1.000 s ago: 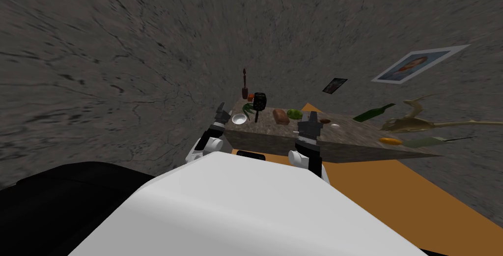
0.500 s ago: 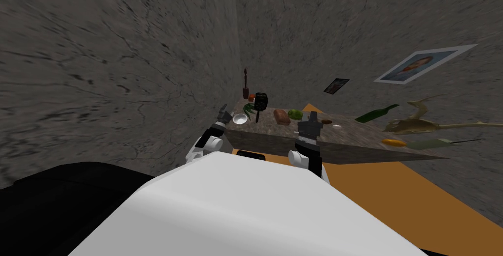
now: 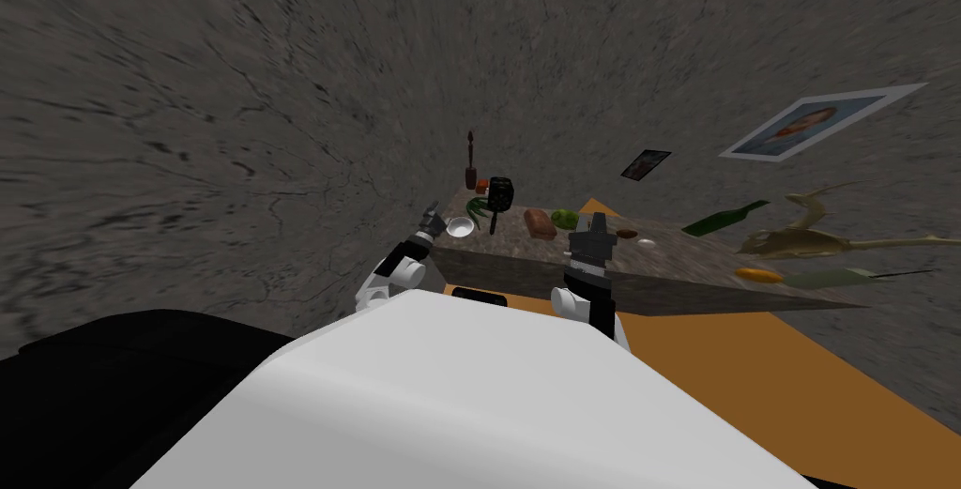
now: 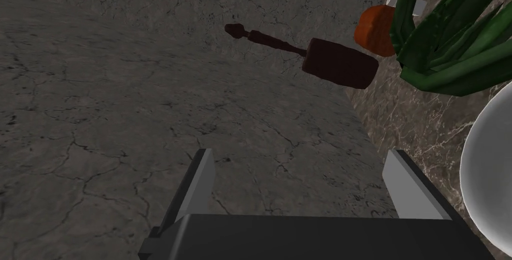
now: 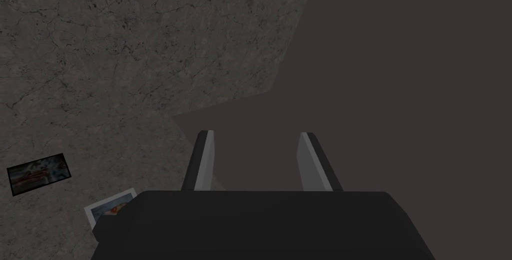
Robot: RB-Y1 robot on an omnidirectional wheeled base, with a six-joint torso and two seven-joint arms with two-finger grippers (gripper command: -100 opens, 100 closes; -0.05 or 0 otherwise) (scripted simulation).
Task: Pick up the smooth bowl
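Note:
The smooth white bowl [image 3: 460,226] sits at the left end of a brown marbled table [image 3: 685,251]. My left gripper [image 3: 432,221] hovers just left of it, beside the table's end. In the left wrist view the fingers [image 4: 202,177] stand wide open with only grey wall between them. The bowl's rim [image 4: 492,172] curves in just outside the finger nearer the table. My right gripper [image 3: 597,222] is raised over the table's front edge, its fingers [image 5: 205,159] apart with nothing between them.
Behind the bowl lie green leaves [image 4: 450,37], an orange object [image 4: 377,30] and a dark brown pestle-like piece [image 4: 320,57]. A black mesh utensil [image 3: 498,194], a brown loaf [image 3: 538,222], a green bottle [image 3: 723,219] and other items sit farther right. A grey wall stands close on the left.
My left gripper has crept a little nearer to the bowl. The head view has shifted slightly. The right arm has kept still.

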